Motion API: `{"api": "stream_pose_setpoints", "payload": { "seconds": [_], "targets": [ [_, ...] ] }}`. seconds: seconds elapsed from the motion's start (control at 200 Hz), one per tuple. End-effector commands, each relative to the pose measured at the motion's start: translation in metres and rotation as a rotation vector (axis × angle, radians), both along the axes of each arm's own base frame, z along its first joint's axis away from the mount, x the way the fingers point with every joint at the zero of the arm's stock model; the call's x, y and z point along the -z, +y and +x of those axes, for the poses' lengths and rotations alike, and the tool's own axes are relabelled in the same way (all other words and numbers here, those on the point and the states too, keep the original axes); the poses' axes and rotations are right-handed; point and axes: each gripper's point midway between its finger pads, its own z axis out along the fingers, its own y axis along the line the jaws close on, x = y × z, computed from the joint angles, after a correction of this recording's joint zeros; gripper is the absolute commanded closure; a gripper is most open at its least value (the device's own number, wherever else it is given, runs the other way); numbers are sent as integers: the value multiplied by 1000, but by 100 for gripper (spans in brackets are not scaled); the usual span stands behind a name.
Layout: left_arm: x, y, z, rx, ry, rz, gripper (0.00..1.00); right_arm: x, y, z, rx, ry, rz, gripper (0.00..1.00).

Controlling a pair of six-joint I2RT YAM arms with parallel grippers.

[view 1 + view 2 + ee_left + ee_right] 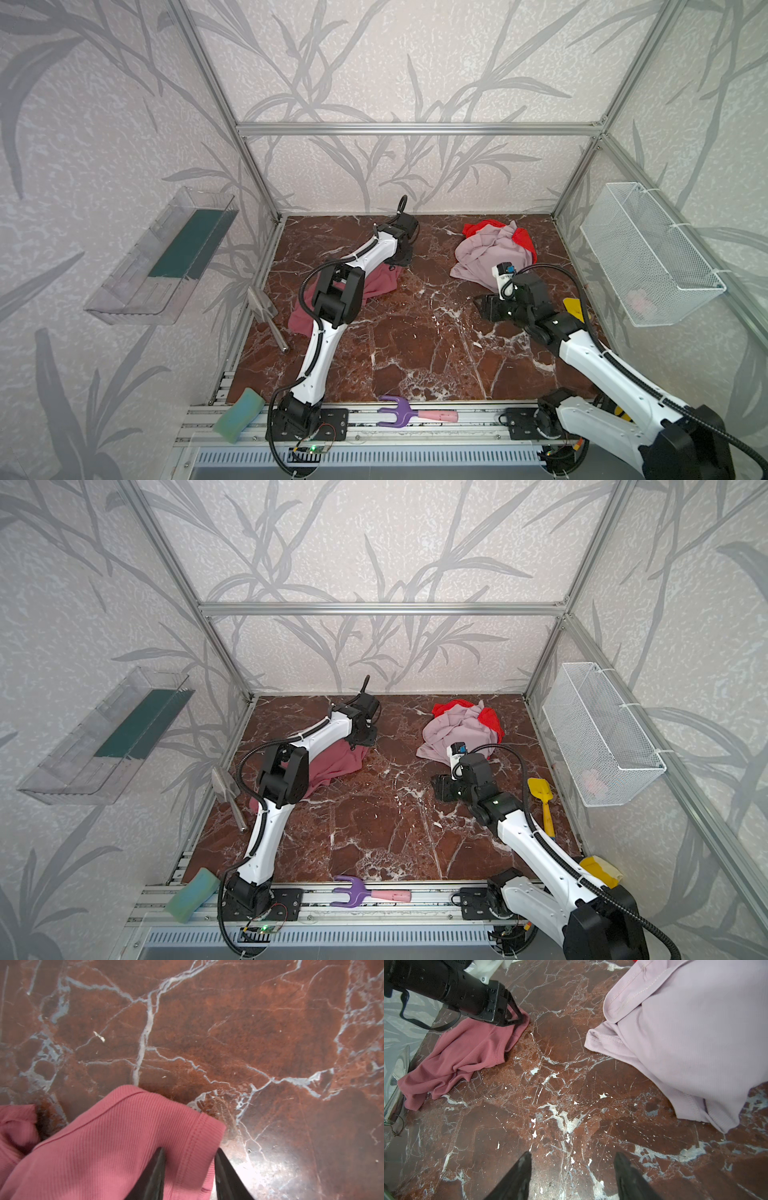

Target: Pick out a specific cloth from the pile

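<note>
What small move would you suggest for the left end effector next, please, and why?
Probably close the left end effector on the cloth: its jaws straddle the hemmed corner, not yet pinching, and the cloth lies apart from the pile.

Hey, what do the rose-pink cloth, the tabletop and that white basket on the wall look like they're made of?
Rose-pink cloth: soft ribbed knit, probably cotton jersey; fine ribs and a stitched hem show.
Tabletop: red-brown marble look with pale veins, glossy glare; possibly a printed laminate.
White basket: painted wire mesh, see-through grid.
</note>
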Motion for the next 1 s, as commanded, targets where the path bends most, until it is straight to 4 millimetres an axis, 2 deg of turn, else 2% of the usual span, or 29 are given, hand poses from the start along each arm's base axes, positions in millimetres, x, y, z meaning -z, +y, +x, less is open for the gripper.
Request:
{"api": "stream_pose_setpoints", "payload": {
  "seconds": [0.0, 0.185, 0.29, 0.33, 0.425, 0.7, 0.995],
  "targets": [
    [6, 3, 1, 4, 9, 46, 67, 2, 0, 1, 3, 1, 18, 37],
    [11, 1, 3, 9, 20, 50, 84, 1, 0, 2, 5, 1, 21, 37],
    [4, 1, 3, 10, 12, 40, 100, -2, 0, 2, 9, -2, 23, 37],
    [-1, -1, 4, 11, 1, 32, 100, -2, -1, 2, 10, -4, 25, 37],
    [-22, -3, 8, 15, -40, 9, 100, -5, 0, 2, 16, -6, 32, 37],
    [-103, -12, 21, 33, -206, -75, 100, -9, 1, 0, 18, -1, 52, 37],
    [-178, -12, 18, 31, -325, -158, 100, -24, 2, 2, 21, -31, 73, 37]
  ]
}}
